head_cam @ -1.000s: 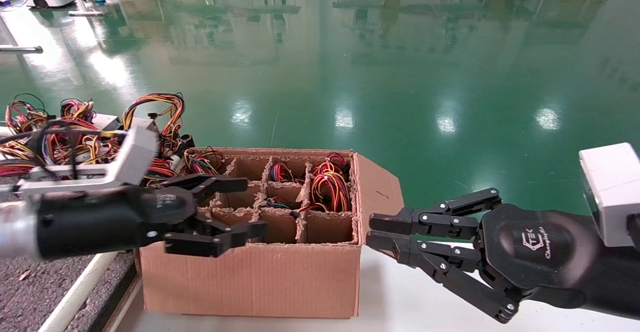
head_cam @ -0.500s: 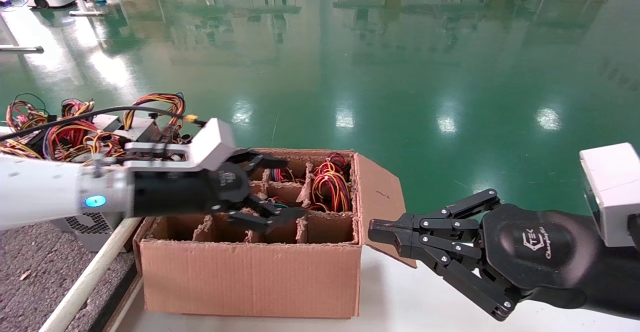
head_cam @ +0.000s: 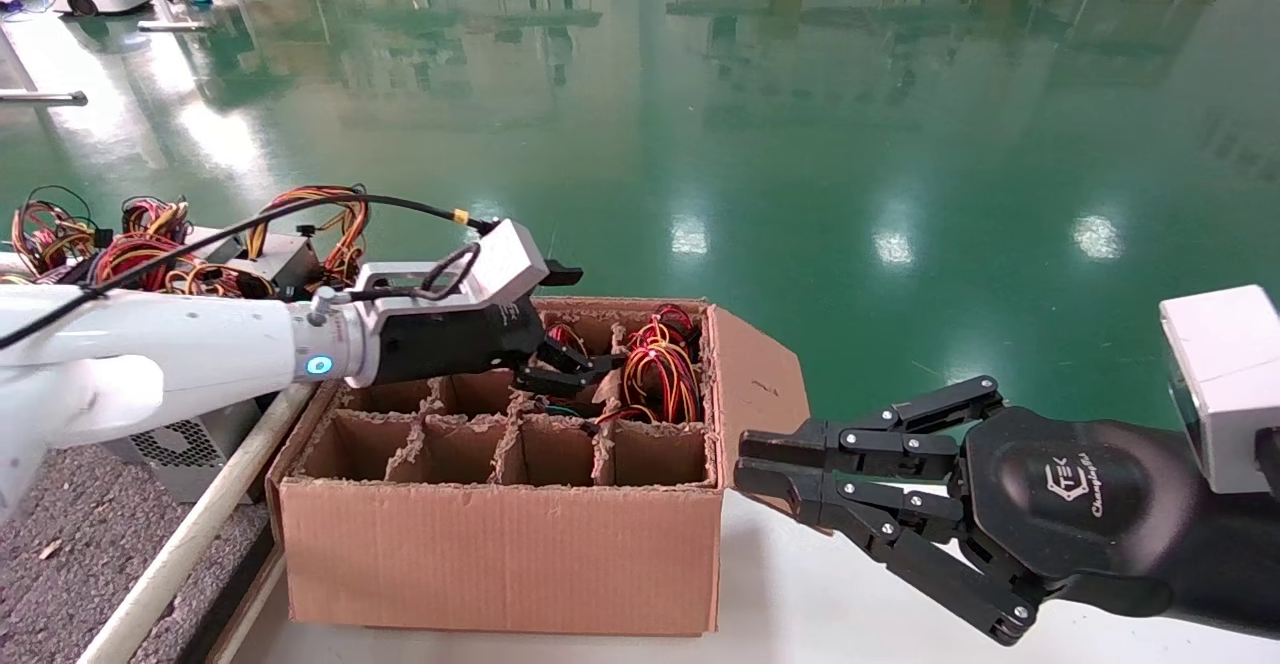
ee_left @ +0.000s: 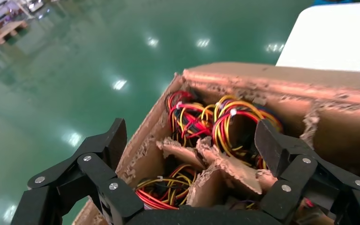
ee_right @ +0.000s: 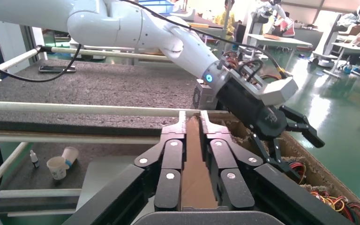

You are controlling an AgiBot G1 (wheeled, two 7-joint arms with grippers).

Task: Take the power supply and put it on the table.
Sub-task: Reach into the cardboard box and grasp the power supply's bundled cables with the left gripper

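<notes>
The power supply (head_cam: 657, 376) (ee_left: 236, 123) sits in the right column of the cardboard box (head_cam: 500, 554), topped by a tall loop of red, yellow and black wires. My left gripper (head_cam: 575, 329) (ee_left: 192, 140) hangs open over the box's back middle cell, just left of that bundle, touching nothing. My right gripper (head_cam: 742, 459) (ee_right: 193, 119) is shut on the box's right-hand flap (head_cam: 755, 374) (ee_right: 194, 164). The dark-grey speckled table (head_cam: 60, 564) (ee_right: 98, 84) with its white tube rail (head_cam: 180, 544) lies left of the box.
Several other power supplies with wire bundles (head_cam: 150, 264) lie on the table's far end, and a silver unit (head_cam: 180, 444) stands by the rail. Lower wire bundles (head_cam: 565, 344) fill the back cells. The box stands on a white surface (head_cam: 800, 594). Torn dividers (ee_left: 225, 164) stick up.
My left arm has swung from the table side rightward and back over the box, its open gripper now beside the tall wire bundle. The right gripper has stayed at the flap.
</notes>
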